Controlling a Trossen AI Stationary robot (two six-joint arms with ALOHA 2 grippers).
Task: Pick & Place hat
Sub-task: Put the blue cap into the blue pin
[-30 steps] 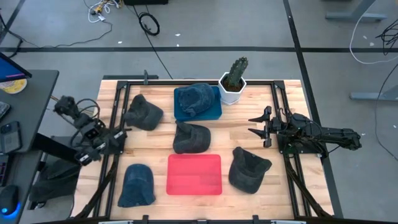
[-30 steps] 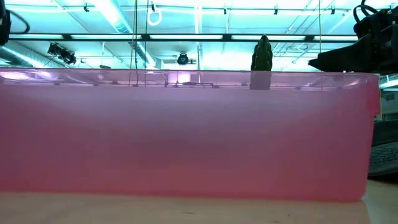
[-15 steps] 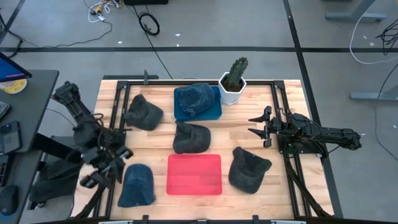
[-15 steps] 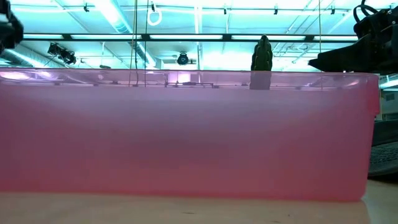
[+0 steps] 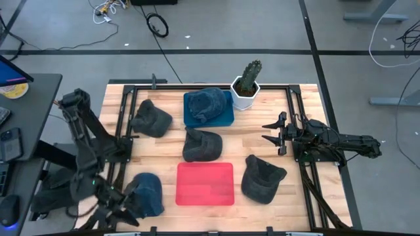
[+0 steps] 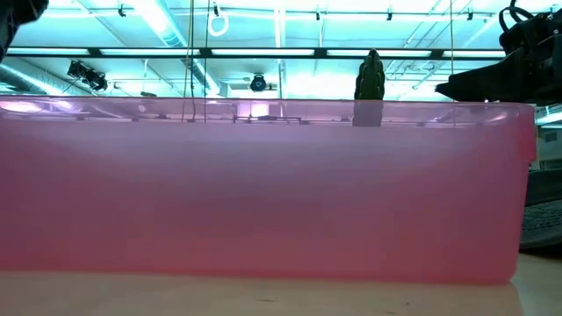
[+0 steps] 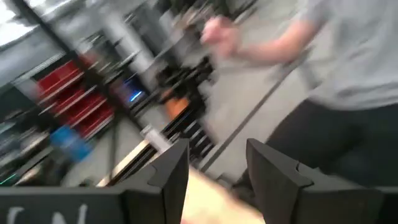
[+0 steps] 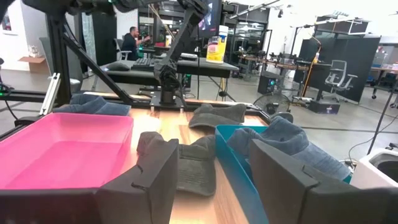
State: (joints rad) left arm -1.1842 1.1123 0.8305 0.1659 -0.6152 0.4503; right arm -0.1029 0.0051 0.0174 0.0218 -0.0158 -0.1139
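Observation:
Several hats lie on the wooden table: a blue denim hat [image 5: 148, 192] near the front left corner, dark hats at the left [image 5: 152, 118], centre [image 5: 201, 144] and right [image 5: 262, 178], and a denim hat [image 5: 207, 103] in the blue tray [image 5: 226, 118]. My left gripper [image 5: 125, 208] [image 7: 217, 180] is open and held level above the front left corner, beside the near denim hat, with nothing between its fingers. My right gripper [image 5: 272, 132] [image 8: 214, 180] waits open at the table's right side.
A pink tray [image 5: 205, 183] [image 6: 263, 193] stands at the front centre. A potted cactus [image 5: 247, 84] stands at the far edge. A black frame [image 5: 121, 124] runs along the table's sides. A person in a grey shirt [image 7: 348, 56] stands in my left wrist camera's view.
My left arm has swung from the middle of the table's left edge toward the near edge and come down a little, rolling its wrist as it went. Its gripper now stands by the near denim hat. No hat has moved.

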